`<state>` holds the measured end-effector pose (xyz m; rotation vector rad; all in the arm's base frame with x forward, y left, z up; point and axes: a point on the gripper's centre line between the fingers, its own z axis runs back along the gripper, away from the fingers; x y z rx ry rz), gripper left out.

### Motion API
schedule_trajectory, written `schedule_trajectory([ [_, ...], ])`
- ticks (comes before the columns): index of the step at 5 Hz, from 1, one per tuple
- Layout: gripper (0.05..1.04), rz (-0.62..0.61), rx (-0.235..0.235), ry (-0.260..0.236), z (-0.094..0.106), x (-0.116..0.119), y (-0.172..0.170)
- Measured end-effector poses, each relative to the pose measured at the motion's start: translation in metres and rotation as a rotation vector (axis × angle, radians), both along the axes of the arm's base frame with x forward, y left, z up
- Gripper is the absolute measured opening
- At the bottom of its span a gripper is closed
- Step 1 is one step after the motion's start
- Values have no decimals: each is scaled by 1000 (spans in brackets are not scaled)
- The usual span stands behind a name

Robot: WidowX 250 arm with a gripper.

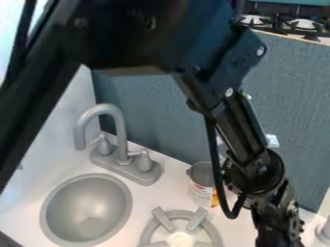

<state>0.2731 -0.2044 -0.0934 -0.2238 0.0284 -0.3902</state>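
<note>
Pincer (278,234) hangs near one can (200,189), one burner (163,219).

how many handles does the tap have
2: one handle left of the spout and the other handle right of it, as the camera sees them, both on the grey base.

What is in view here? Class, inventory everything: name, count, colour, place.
Round-topped tin can with printed label: one, grey and white, beside the arm
Oval plastic-looking sink: one, grey, lower left
Curved faucet: one, grey, two handles, behind sink
Round burner grate: one, grey, bottom centre
Countertop: one, white, below
Textured panel: one, blue-grey, behind
Stove: one, black and white, top right
Partly cut-off object: one, pale grey, right edge
Jointed arm: one, black, top to lower right
Gripper: one, black, bottom right
</note>
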Motion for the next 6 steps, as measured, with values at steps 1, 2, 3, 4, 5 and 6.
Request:
schedule_trajectory([
  [1,1004,22,-67,-45,-1,6,-2],
  [2,1004,40,-124,-78,-2,6,-8],
  [3,947,61,-152,-95,-1,9,-12],
  [4,694,69,-152,-90,0,9,-13],
  [5,511,65,-156,-90,0,9,-13],
  [6,505,62,-145,-81,0,7,-11],
])
